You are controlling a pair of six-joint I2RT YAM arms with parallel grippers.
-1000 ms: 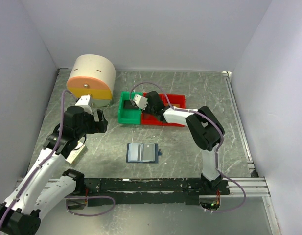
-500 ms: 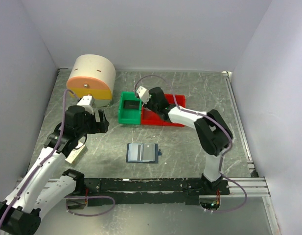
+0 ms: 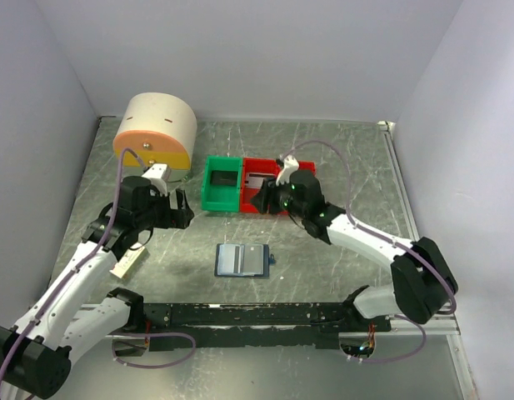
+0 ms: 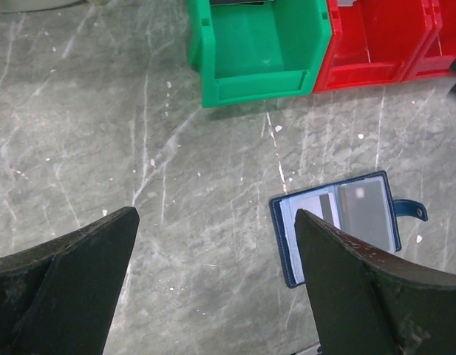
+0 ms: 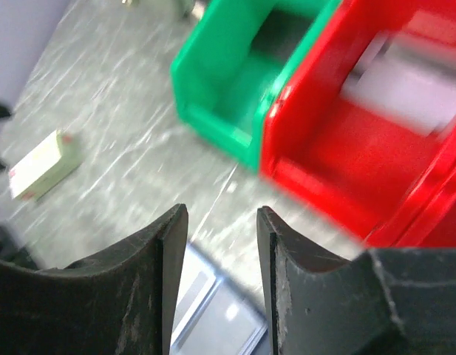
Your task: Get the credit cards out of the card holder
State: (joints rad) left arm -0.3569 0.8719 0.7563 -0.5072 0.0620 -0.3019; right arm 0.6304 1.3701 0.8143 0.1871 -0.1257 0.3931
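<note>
The card holder (image 3: 242,260) lies open by the middle of the table's (image 3: 340,150) near edge with credit cards (image 4: 366,214) in its pockets, so the right fingers (image 5: 157,274), narrowly parted and empty, should pinch one card's exposed edge while the wide-spread left fingers (image 4: 80,266) pin the holder.

readable text: none | cream box (image 5: 44,164): red label, print too blurred to read

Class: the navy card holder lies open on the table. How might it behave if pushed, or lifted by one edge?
The card holder lies flat and thin, so a push would probably slide it, not tip it. Its centre fold suggests it would flop if lifted by one edge.
</note>
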